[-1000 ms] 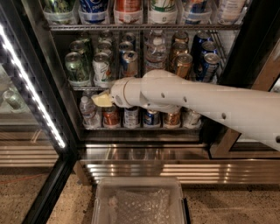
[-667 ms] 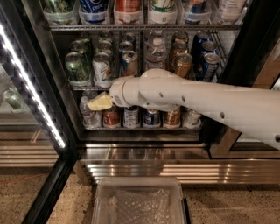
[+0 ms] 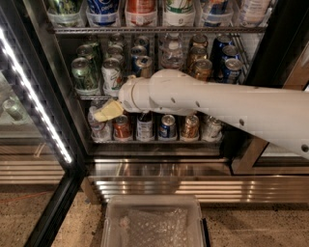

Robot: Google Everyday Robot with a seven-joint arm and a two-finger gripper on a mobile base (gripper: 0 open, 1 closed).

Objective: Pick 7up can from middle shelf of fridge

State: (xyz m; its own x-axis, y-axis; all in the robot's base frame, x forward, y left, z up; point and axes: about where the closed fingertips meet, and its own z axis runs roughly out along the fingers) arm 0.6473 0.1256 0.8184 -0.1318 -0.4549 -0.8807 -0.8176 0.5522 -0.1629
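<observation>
The fridge (image 3: 54,99) stands open with its black frame at the left. On the middle shelf (image 3: 92,96), the 7up can (image 3: 112,75), white with green lettering, stands in the front row. A dark green can (image 3: 83,75) stands to its left and a blue-silver can (image 3: 144,66) to its right. My white arm reaches in from the right. My gripper (image 3: 107,112) with yellowish tips sits just below the shelf's front edge, under the 7up can and apart from it. It is in front of a small bottle (image 3: 98,126) on the lower rack.
The lower rack holds red, blue and gold cans (image 3: 145,126). The top rack holds cans in clear tubs (image 3: 140,9). A white LED strip (image 3: 35,99) runs down the left door frame. The steel base (image 3: 159,181) and a clear plastic bin (image 3: 153,224) lie below.
My gripper has moved slightly left and up, staying just under the middle shelf's front edge. The cans have not moved.
</observation>
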